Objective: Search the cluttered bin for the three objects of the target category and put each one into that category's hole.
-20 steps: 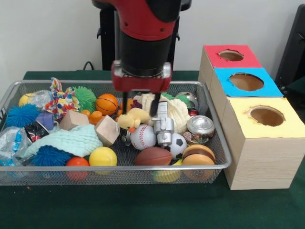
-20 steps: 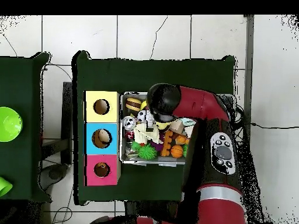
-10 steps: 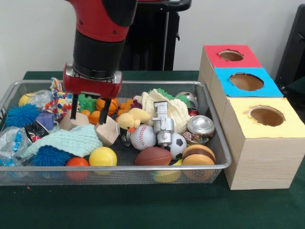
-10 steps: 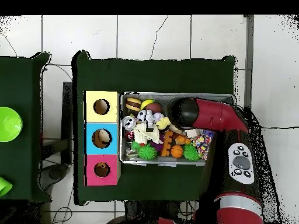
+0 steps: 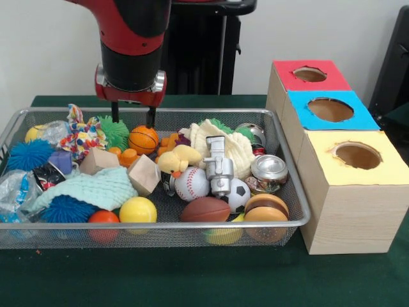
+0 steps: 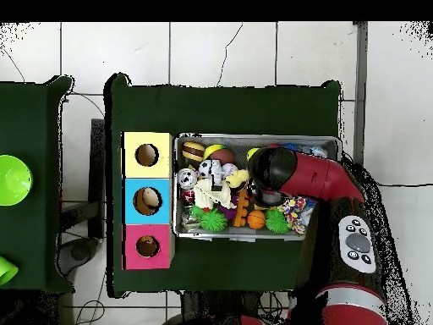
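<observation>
Orange mini basketball [image 5: 144, 139] lies just below the empty, spread-fingered gripper [image 5: 133, 116], which has been lifted and carried back from the wooden blocks; nothing was gripped, so a fresh pick is probably being lined up.

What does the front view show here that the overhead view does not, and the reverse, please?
Only the front view shows the gripper, open and empty above the small basketball, plus the baseball and silver can clearly. Only the overhead view shows a ball inside the blue hole and a green bowl on a side table. Both show the wire bin and the three-coloured box.
</observation>
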Robot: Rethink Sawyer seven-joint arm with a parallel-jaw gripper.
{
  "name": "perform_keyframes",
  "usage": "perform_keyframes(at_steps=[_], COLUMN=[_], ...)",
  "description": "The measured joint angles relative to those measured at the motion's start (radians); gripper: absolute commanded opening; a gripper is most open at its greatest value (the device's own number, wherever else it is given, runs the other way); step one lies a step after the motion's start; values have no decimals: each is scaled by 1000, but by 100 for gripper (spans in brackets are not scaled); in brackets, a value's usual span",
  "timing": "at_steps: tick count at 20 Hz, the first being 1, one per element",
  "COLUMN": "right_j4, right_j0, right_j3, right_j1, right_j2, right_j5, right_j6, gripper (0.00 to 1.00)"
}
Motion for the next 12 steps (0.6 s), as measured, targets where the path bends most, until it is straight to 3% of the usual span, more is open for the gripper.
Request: perform_keyframes(at_steps=[3, 4, 9, 12], right_j4=[13, 30, 100, 149], right_j0=[-18, -36, -77, -94], right_j3=[18, 34, 76, 102], right_j1=[-6, -14, -41, -60], right_j2=[16, 30, 57, 69], right_j5=[-62, -131, -296, -339], right_j6=[0, 0, 0, 0], gripper=[100, 100, 100, 100])
